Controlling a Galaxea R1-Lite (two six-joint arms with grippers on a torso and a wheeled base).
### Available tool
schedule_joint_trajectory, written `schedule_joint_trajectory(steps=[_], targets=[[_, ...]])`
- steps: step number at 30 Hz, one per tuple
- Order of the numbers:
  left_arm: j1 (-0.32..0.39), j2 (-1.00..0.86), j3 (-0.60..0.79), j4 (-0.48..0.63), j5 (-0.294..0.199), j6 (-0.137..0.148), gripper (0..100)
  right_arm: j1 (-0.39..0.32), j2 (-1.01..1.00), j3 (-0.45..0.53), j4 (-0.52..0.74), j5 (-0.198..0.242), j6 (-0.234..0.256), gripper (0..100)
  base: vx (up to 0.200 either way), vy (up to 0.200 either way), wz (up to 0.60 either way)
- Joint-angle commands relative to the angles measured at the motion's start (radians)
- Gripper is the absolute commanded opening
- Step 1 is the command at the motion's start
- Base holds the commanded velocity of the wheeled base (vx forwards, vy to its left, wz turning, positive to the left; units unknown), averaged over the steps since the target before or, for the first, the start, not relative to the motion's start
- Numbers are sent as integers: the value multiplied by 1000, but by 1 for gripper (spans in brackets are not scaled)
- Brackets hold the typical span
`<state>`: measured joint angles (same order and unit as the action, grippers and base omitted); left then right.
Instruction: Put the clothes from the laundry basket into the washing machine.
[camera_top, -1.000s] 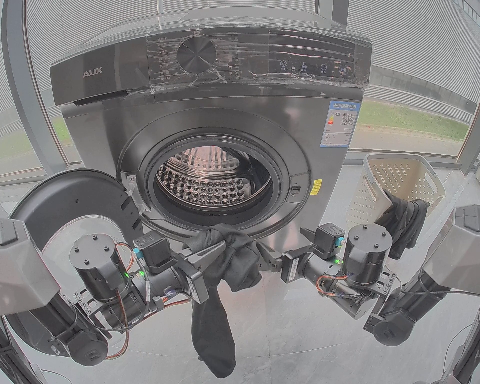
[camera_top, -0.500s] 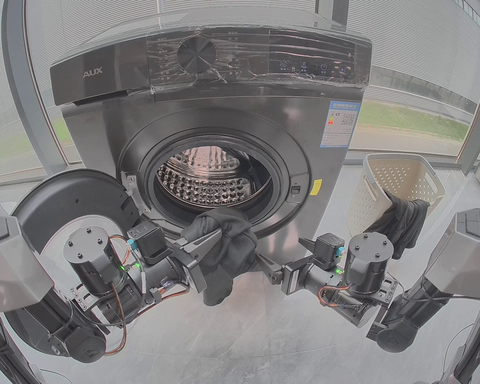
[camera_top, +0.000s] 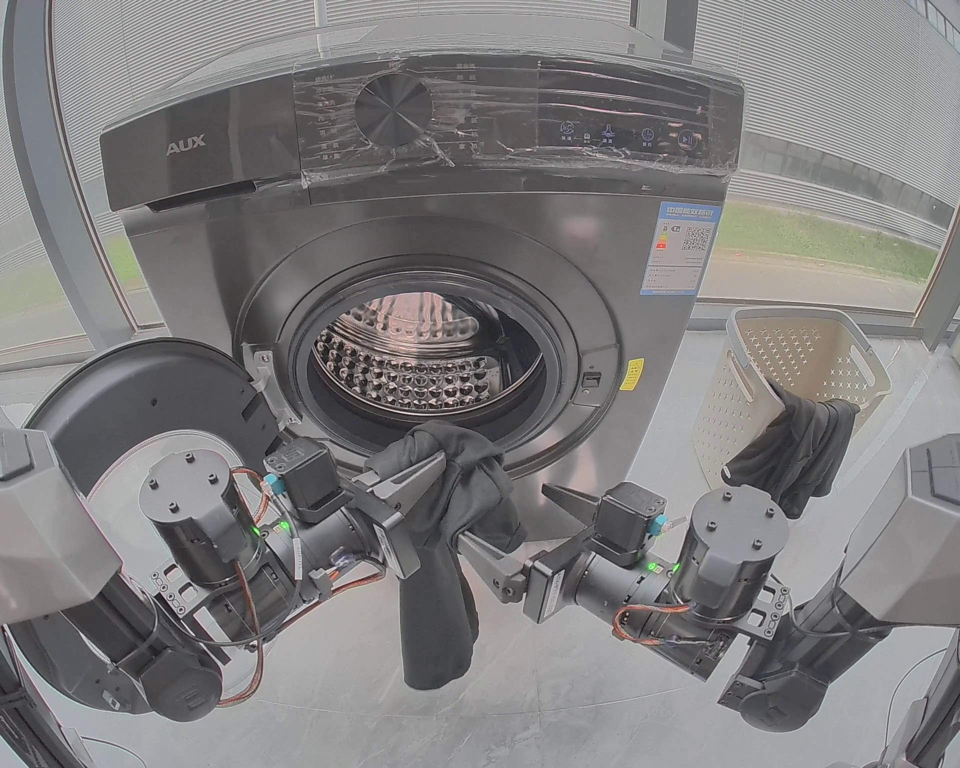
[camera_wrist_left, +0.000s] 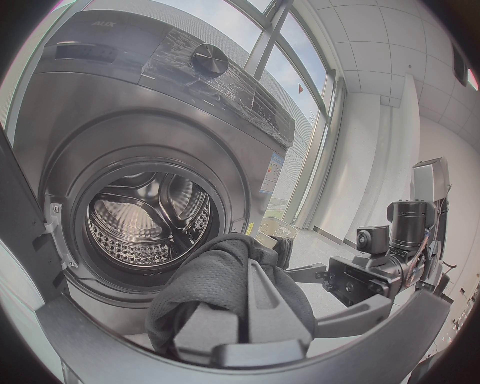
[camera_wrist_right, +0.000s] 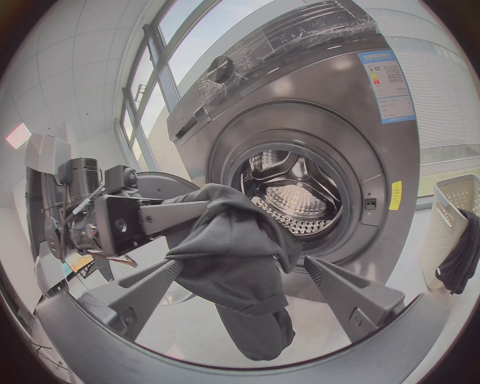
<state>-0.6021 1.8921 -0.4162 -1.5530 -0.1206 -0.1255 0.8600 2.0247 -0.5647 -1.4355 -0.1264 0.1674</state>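
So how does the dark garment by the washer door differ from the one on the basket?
The held garment is clamped in the left gripper before the washer's open drum, its end dangling free. The basket garment is draped over the rim of the laundry basket, with no gripper on it. Both are dark cloth, neither inside the drum.

Materials and finishes recorded.
Washing machine (camera_top: 420, 225) casing: satin grey metal, its panel covered by crinkled clear film (camera_top: 520, 110). Drum (camera_top: 410, 375): polished, perforated steel. Dark garment (camera_top: 440, 610): matt knitted cloth. Laundry basket (camera_top: 800, 316): matt cream perforated plastic. Floor (camera_top: 560, 700): smooth, glossy.
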Motion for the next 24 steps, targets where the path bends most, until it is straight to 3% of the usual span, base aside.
schedule_joint_trajectory(steps=[1, 13, 24], targets=[[2, 12, -4, -4, 1, 0, 0, 16, 6, 19, -19, 19, 0, 100, 0, 0, 0], [15, 13, -19, -4, 22, -17, 0, -15, 6, 74, -5, 13, -8, 100, 0, 0, 0], [18, 13, -21, -4, 21, -17, 0, 11, 112, -24, -40, 21, -11, 100, 0, 0, 0]])
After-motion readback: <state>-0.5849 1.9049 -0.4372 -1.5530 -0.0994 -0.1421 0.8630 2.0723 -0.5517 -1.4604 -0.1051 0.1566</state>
